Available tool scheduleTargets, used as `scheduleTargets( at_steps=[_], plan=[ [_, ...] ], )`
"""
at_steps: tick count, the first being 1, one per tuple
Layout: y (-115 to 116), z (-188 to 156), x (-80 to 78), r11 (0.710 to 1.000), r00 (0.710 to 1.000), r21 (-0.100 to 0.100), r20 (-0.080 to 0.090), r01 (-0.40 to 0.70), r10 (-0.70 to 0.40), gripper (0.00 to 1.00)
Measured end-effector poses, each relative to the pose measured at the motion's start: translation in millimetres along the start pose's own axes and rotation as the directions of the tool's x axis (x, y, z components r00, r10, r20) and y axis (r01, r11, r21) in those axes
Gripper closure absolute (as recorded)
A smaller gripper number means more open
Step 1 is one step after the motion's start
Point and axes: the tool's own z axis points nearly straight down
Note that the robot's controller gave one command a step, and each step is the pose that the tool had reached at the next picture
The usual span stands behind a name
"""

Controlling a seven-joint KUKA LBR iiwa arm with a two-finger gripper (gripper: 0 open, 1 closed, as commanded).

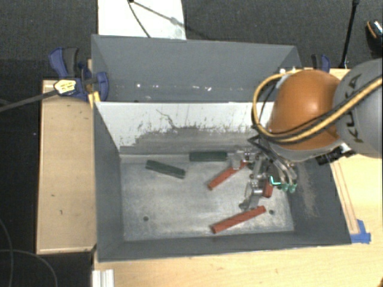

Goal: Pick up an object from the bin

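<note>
Red-brown bar point(238, 219) lies w/ right end just by claw point(258, 197), bin point(191, 64) front; claw's spread unclear.

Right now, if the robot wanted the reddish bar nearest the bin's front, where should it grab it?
Probably around the middle of the reddish bar, closing across its narrow width and coming straight down from above. It lies flat and slanted on the bin floor, with bare floor along both long sides.
</note>
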Motion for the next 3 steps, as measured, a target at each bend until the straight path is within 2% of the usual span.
scheduleTargets(
  at_steps=[1, 2, 3],
  plan=[
    [-64.3, 118.5, 28.6, 0.98, 0.98, 0.003, 0.01, 0.197, -0.197, 0.0],
    [-67.7, 87.3, 38.8, 0.994, 0.994, 0.002, 0.011, 0.111, -0.111, 0.0],
    [-56.8, 88.2, 32.9, 1.0, 1.0, 0.0, 0.014, -0.004, 0.004, 0.0]
  ],
)
